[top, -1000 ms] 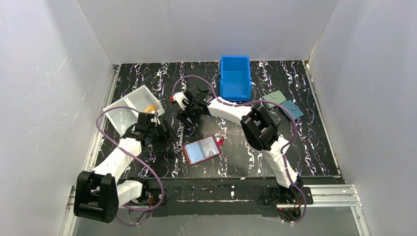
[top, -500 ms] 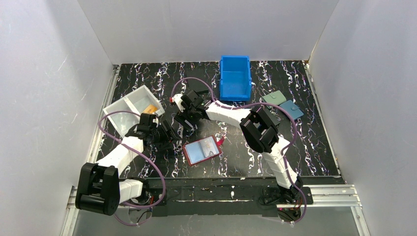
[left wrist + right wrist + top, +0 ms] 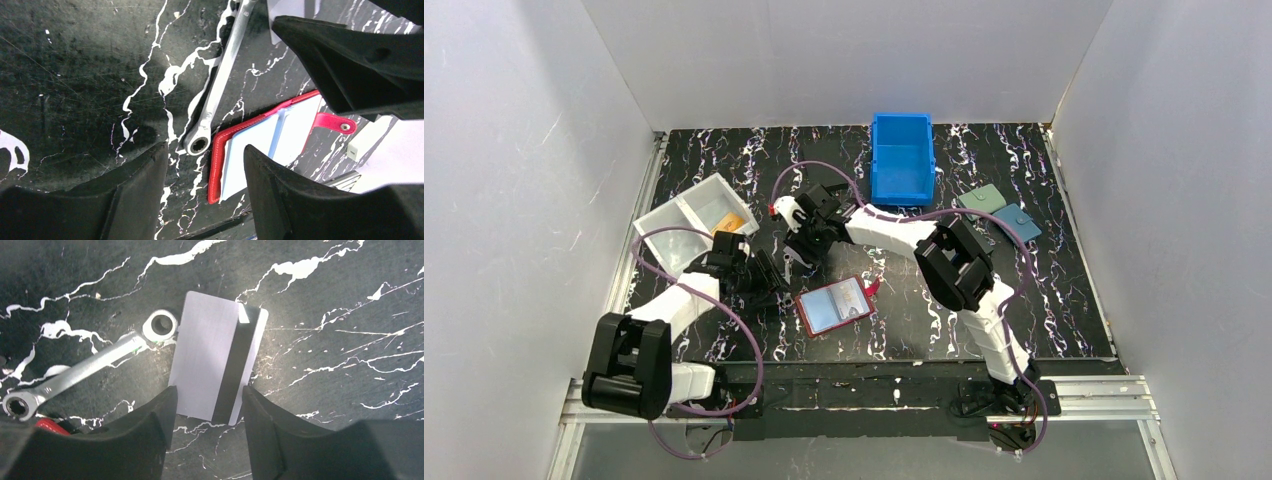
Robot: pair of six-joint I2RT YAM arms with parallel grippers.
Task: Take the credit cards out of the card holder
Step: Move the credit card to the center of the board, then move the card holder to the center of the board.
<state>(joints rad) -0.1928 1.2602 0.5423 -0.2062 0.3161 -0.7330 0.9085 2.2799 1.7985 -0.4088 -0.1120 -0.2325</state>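
1. The holder (image 3: 834,307) is lying open on the table (image 3: 1044,300), just in front of both grippers; its pale blue pockets are facing up, and its tab (image 3: 335,122) is sticking out on the right arm's side.
2. The left gripper (image 3: 205,150) is hovering low just left of the holder; its jaws are standing apart with nothing held between them; under the gap, one ring end of the wrench (image 3: 222,70) is lying just beside the holder's red edge.
3. The right gripper (image 3: 209,392) is pointing down just beyond the holder; its jaws are standing apart, straddling the near end of the white card (image 3: 210,355); the fingertips are sitting right at the card's two long edges, and I cannot tell whether they are pinching it or only flanking it.
4. The white card is lying outside the holder, with its black stripe facing up; its left edge is touching the wrench's other ring end.
5. The wrench is lying nearly straight front to back, running from the white card toward the holder.
6. The orange card (image 3: 730,221) is lying in the white bin (image 3: 699,205) at the table's left, well apart from the holder.
7. A blue bin (image 3: 902,160) is standing at the far edge; a teal wallet (image 3: 981,200) and a blue wallet (image 3: 1021,224) are lying side by side at the far right, well apart from both grippers.
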